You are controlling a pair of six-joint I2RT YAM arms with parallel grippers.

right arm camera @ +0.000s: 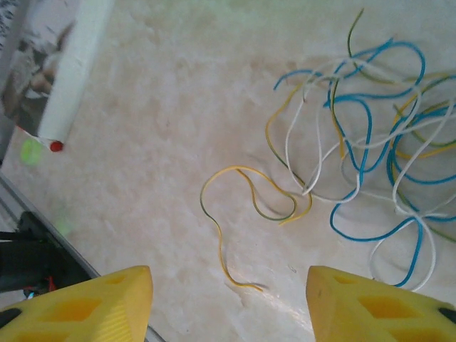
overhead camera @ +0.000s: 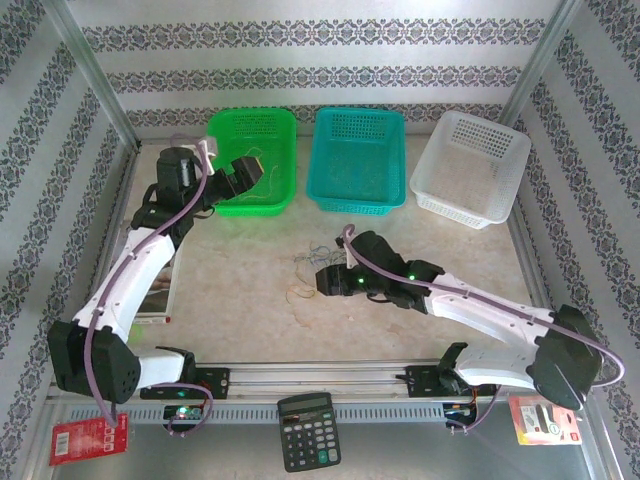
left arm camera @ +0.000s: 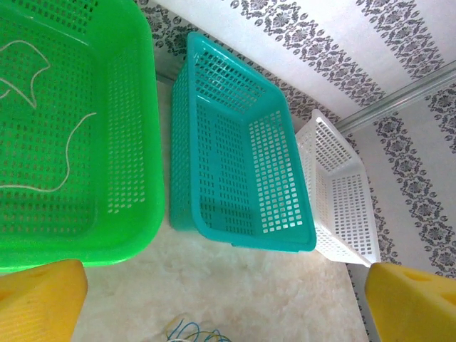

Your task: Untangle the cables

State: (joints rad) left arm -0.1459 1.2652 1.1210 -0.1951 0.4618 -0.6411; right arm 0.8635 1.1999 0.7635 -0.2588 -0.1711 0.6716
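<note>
Right jaws apart over cables (right arm camera: pixel 360 146); marbled table (right arm camera: pixel 157 92), patterned walls (overhead camera: pixel 300 40).

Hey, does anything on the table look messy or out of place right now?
Yes. The cables lie in a knotted heap of blue, white and yellow loops, one yellow wire straying out to one side. The white basket sits turned at an angle to the green basket and teal basket.

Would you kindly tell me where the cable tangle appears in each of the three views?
Top external: the cable tangle lies mid-table, before the teal basket.
Left wrist: cable tangle peeks in at the bottom edge.
Right wrist: cable tangle spreads over the right side.
Shared landmark: the marbled table.
</note>
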